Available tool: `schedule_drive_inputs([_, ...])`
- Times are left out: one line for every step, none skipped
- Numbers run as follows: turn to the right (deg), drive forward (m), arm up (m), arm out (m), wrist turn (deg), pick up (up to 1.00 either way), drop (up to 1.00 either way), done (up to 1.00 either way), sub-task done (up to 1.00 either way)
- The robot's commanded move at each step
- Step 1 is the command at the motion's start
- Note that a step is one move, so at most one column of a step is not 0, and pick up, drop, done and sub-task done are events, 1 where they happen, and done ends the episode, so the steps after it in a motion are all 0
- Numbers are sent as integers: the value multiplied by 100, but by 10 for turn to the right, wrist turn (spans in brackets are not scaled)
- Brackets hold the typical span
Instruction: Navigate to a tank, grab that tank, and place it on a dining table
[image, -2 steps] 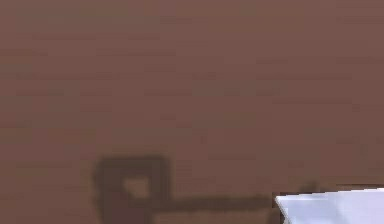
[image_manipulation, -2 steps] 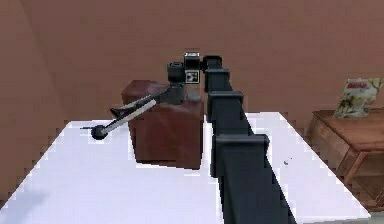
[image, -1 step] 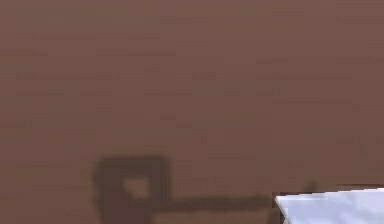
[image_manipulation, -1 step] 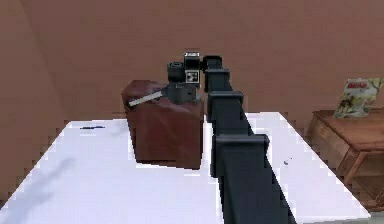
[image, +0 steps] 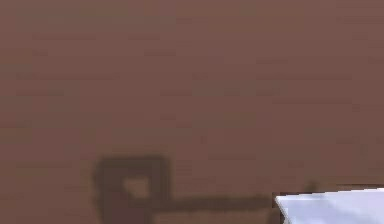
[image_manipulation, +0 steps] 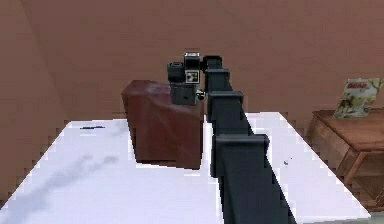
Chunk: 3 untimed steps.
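Observation:
A reddish-brown box-shaped thing stands on a white table in the arm side view. The dark arm bar reaches out over the table past the box's right side. At its far end are the white marked squares, and the gripper sits just at the box's upper right corner. With the box right at and behind the gripper, I cannot tell whether it holds anything. A white corner of the table juts into the forward view's lower right.
A plain brown wall stands close ahead in the forward view. A small blue object lies on the white table left of the box. A wooden side table bearing a colourful book stands at the arm side view's right.

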Motion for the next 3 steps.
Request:
schedule_drive_inputs([0, 0, 0, 0, 90, 0, 0, 0, 0])
schedule_drive_inputs([0, 0, -2, 0, 0, 0, 0, 0, 0])
schedule_drive_inputs([0, 0, 0, 0, 0, 100, 0, 0, 0])
